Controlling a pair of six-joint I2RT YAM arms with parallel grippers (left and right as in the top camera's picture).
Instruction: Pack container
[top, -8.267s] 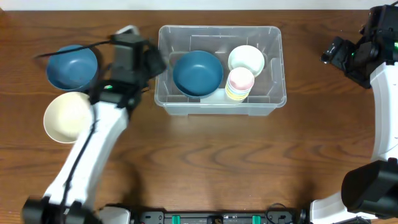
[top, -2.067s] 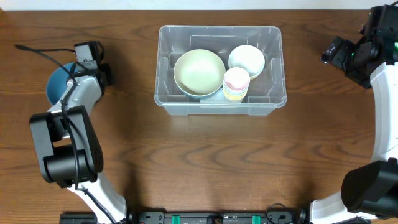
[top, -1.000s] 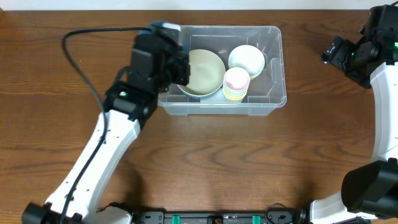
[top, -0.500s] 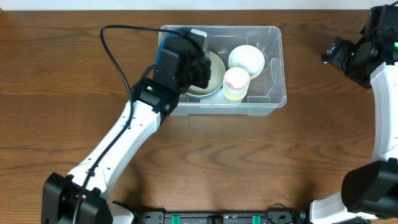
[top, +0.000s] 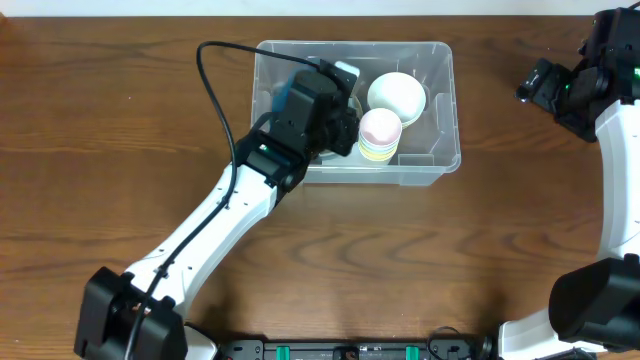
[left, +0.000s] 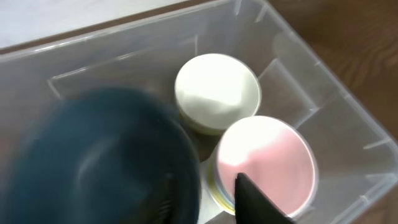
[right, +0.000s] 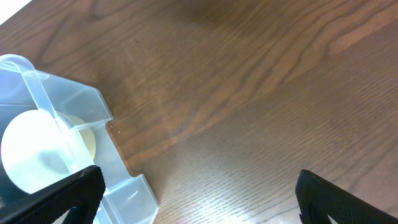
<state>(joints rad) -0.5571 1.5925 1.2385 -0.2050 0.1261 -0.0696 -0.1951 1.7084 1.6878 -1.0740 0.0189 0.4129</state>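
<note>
Over the left half of the container (top: 420, 172) I am hovering my left gripper (left: 208, 199), reaching in from the near left so that the blue bowl (left: 99, 162) is going down onto the cream bowl already in the bin. The right half is already taken: a white bowl (left: 216, 90) is sitting toward the far right corner, and a stack of cups with a pink one on top (left: 264, 158) is standing just nearer than it, close beside the blue bowl. In my wrist view the blue bowl is smeared, and only one dark finger (left: 252, 199) is showing clearly, next to the pink cup, but I am letting the bowl's rim go.

I am keeping my right gripper (right: 199, 196) well off at the far right of the table (top: 500, 260), jaws spread wide with nothing between them, out of the left arm's way.

The container is sitting at the far middle of the table. It is a large clear plastic bin, rectangular with rounded corners and a raised rim, and moulded ledges are showing on its inner walls. The wood grain is showing through its sides and floor.
</note>
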